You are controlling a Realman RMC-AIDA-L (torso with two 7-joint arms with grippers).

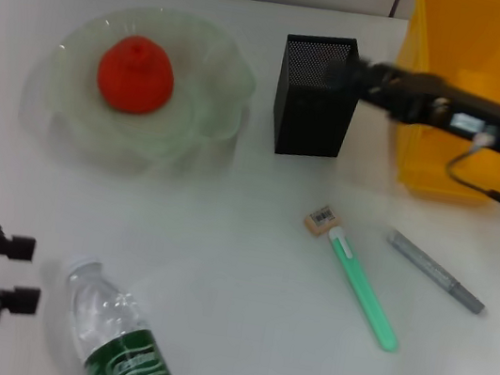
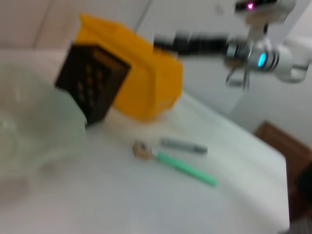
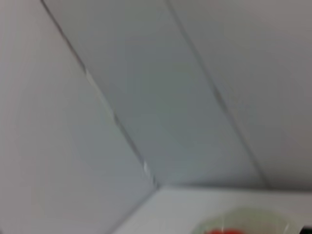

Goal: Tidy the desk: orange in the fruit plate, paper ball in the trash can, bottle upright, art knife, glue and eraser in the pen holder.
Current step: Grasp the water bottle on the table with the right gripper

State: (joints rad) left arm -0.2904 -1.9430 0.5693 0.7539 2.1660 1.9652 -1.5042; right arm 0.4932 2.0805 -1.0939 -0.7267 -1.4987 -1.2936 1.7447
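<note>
The orange (image 1: 135,74) sits in the pale green fruit plate (image 1: 220,78) at the back left. The bottle (image 1: 117,338) lies on its side at the front left. Just left of it my left gripper (image 1: 22,275) is open and holds nothing. The black mesh pen holder (image 1: 314,103) stands in the middle, with the yellow trash can (image 1: 464,98) to its right. My right gripper (image 1: 344,72) hovers at the pen holder's top right rim. The tan eraser (image 1: 321,220), a green art knife (image 1: 362,291) and a grey glue stick (image 1: 436,271) lie on the table. The paper ball is out of view.
The right arm (image 1: 461,116) stretches across the front of the trash can. In the left wrist view the pen holder (image 2: 92,80), trash can (image 2: 146,83), eraser (image 2: 141,149) and green knife (image 2: 185,168) show beyond the plate (image 2: 34,122). The right wrist view shows mostly wall.
</note>
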